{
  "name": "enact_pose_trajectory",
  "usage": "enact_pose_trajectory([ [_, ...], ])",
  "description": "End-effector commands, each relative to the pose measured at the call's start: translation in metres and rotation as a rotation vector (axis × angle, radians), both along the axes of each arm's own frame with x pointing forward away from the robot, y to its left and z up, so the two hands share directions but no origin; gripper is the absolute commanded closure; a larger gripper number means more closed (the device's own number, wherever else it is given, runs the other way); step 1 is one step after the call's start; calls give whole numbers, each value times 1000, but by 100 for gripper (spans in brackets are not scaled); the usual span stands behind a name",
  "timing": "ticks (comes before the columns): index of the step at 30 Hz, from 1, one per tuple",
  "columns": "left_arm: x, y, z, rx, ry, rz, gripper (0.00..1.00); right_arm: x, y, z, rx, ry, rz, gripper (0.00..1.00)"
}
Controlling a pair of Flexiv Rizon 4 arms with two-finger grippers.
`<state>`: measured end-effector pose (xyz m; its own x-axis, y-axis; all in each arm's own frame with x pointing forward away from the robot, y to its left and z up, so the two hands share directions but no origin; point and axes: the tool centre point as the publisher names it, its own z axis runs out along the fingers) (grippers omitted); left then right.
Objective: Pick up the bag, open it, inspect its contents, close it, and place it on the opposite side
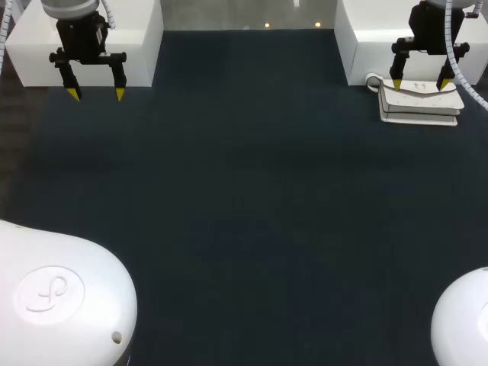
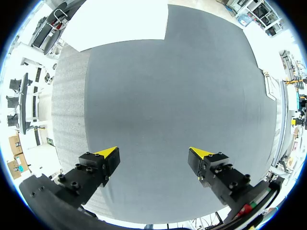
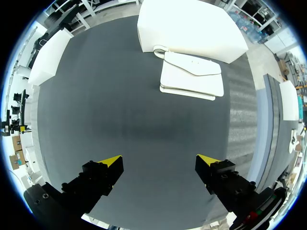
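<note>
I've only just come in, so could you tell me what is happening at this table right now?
Nothing is being handled yet. The white bag lies flat, flap side up, at the far right of the dark table, beside a white block. The right gripper hangs open above the bag without touching it. The left gripper hangs open and empty over the far left. The pick-up has not begun.

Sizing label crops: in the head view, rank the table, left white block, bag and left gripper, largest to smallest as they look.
1. table
2. left white block
3. bag and left gripper: they look about alike, and the gripper hangs above the table, nearer the camera, so I won't rank them.
</note>
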<state>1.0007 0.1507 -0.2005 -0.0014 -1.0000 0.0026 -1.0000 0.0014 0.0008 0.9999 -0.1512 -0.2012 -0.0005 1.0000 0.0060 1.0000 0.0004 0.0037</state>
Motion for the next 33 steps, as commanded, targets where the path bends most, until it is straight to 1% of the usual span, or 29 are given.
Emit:
enact_pose_trajectory([
  [1,0,0,0,2,1,1,0,0,1,1,-3,2,0,0],
  [18,0,0,0,2,1,1,0,0,1,1,-3,2,0,0],
  [22,2,-8,-1,21,-65,-136,0,4,-3,0,-10,-1,9,0],
  [26,3,-13,-9,-11,-141,-307,0,11,-15,-7,2,-2,-2,0],
  [28,3,-15,-13,-34,-174,-401,0,15,-25,-12,32,3,-11,0],
  [29,3,-17,-16,-62,-190,-454,0,17,-33,-16,28,13,-29,0],
  [30,4,-17,-19,-59,-197,-478,0,19,-38,-19,48,9,-34,0],
  [31,4,-19,-21,-93,-230,-562,0,21,-44,-21,75,10,-37,0],
  [32,3,-20,-22,-102,-231,-573,0,22,-47,-23,78,10,-41,0],
  [33,4,-21,-25,-112,-258,-627,0,24,-53,-25,99,8,-52,0],
])
